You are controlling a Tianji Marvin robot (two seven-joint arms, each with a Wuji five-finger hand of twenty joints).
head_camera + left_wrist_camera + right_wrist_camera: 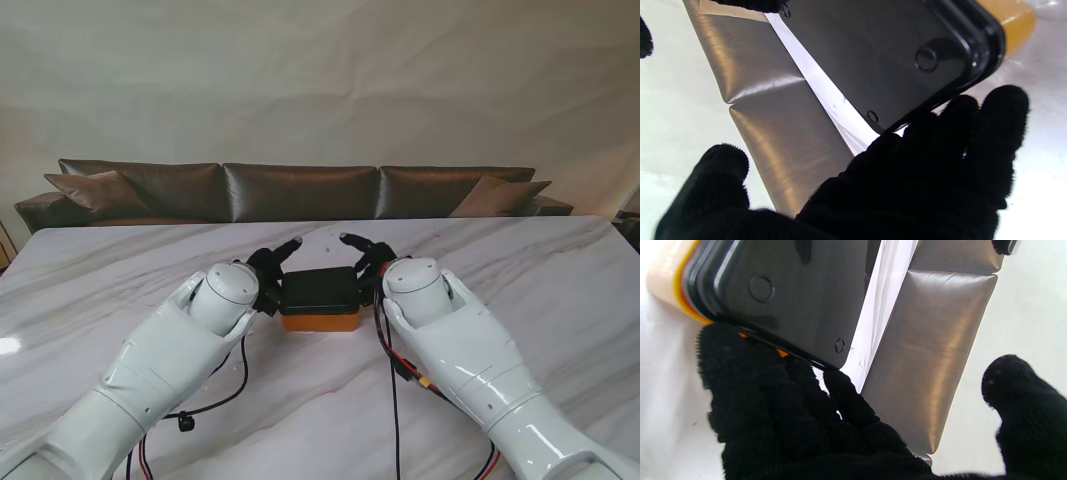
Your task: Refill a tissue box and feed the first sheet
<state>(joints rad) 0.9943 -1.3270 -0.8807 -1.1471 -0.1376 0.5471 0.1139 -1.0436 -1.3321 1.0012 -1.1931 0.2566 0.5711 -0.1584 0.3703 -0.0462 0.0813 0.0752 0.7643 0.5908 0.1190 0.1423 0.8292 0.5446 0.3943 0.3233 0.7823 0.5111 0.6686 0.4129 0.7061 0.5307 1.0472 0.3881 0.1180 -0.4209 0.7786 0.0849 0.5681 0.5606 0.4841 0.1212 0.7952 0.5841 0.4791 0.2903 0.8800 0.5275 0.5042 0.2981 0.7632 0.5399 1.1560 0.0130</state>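
The tissue box (320,321) has an orange body and lies at the table's middle with its black cover (320,290) facing up. My left hand (270,275) is at its left end and my right hand (368,262) at its right end, both in black gloves. In the left wrist view the fingers (960,133) touch the edge of the black cover (873,50), with the thumb (720,173) spread well away. In the right wrist view the fingers (750,360) curl against the seam under the cover (796,290), orange body (660,276) beside them, thumb (1023,400) apart. No tissue shows.
The white marble table (520,270) stretches wide on both sides of the box. A brown leather sofa (300,190) runs behind its far edge. Loose cables (230,400) hang from both forearms near me.
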